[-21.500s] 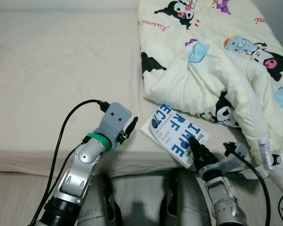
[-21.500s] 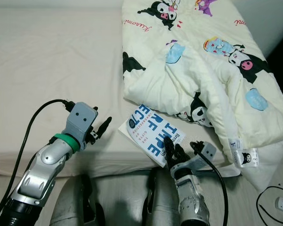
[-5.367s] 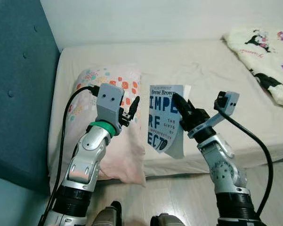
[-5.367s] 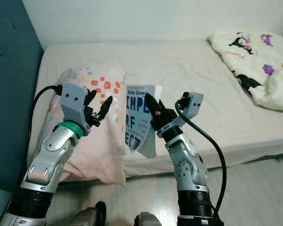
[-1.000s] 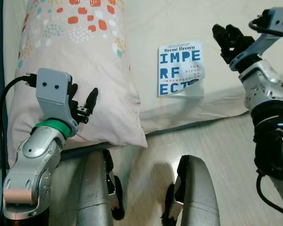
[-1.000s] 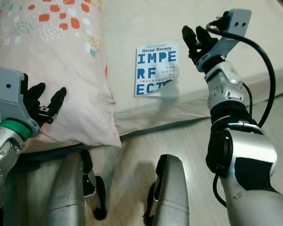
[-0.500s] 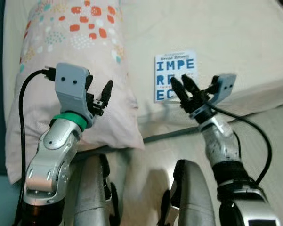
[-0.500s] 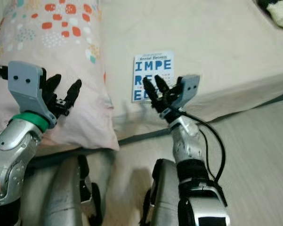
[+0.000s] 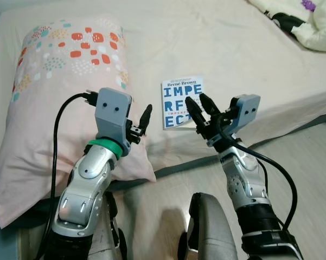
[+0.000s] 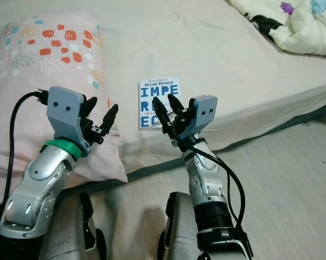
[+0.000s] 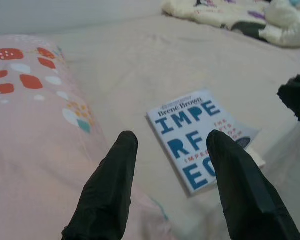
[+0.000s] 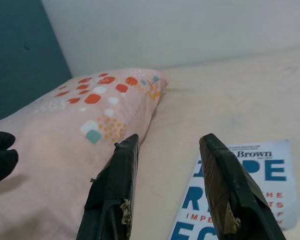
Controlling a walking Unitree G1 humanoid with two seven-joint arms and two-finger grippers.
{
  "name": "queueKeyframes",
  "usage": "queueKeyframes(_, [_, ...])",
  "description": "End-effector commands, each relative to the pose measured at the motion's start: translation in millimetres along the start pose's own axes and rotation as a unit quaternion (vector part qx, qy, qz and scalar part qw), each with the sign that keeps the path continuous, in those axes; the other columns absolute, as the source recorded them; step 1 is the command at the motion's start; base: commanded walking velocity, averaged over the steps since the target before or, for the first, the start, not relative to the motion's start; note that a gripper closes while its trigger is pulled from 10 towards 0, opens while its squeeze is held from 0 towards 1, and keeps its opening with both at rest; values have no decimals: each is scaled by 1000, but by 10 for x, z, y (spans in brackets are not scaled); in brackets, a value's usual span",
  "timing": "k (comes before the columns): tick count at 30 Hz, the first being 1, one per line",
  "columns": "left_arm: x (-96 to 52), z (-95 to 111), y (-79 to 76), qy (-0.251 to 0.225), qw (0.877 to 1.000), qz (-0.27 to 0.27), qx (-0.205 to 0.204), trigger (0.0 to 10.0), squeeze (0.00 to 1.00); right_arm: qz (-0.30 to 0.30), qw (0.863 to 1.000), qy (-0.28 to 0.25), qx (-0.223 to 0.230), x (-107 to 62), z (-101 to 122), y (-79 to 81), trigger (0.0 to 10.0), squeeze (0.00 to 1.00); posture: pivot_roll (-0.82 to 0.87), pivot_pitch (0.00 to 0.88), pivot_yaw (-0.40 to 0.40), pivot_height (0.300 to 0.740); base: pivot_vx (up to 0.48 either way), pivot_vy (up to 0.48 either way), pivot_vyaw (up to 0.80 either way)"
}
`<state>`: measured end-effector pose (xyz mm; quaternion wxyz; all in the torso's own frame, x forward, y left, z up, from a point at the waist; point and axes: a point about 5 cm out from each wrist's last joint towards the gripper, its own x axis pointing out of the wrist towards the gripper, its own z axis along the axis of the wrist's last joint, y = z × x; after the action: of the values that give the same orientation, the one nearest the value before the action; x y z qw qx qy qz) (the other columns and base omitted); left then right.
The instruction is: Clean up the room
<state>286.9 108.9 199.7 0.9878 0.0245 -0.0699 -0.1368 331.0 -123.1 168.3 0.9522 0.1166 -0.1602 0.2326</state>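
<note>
A white book with big blue letters [image 9: 180, 93] lies flat on the beige mattress [image 9: 222, 49], just right of a pink patterned pillow [image 9: 49, 86]. My right gripper [image 9: 199, 107] hovers open above the book's near edge with nothing between its fingers; in the right wrist view the book [image 12: 249, 185] lies beyond its fingertips [image 12: 121, 155]. Over the pillow's right edge my left gripper [image 9: 142, 120] stays open and empty, left of the book [image 11: 197, 135].
A cream cartoon-print duvet [image 9: 298, 21] is bunched at the bed's far right. The bed's front edge [image 9: 293, 111] runs diagonally, with pale wood floor [image 9: 309, 157] on the right. My grey legs [image 9: 209, 233] stand close to the bed. A teal headboard [image 12: 20, 55] is behind the pillow.
The camera has tilted up, showing more bed and the duvet. The book, carried by my right gripper seconds ago, lies released on the mattress; the right gripper hovers over its near edge.
</note>
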Motion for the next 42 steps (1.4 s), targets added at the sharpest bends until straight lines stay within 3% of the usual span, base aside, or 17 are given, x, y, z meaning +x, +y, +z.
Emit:
queueKeyframes(1, [12, -82, 1, 11, 1000, 6, -2, 10000, 0, -9, 1000, 20, 1, -62, -66, -5, 10000, 0, 17, 23, -35, 555, 0, 0, 0])
queueKeyframes(12, [57, -92, -45, -1, 1000, 8, 0, 10000, 0, -22, 999, 29, -3, -56, -84, -21, 10000, 0, 17, 9, -41, 585, 0, 0, 0])
queueKeyframes(17, [122, -62, -119, -10, 1000, -9, -17, 10000, 0, -22, 999, 31, -5, -63, -72, -18, 10000, 0, 5, 1, -37, 609, 0, 0, 0])
queueKeyframes(42, [227, 18, -133, -28, 999, -30, 11, 10000, 0, -32, 999, 37, -15, -92, -77, -99, 10000, 0, 3, 0, -23, 708, 0, 0, 0])
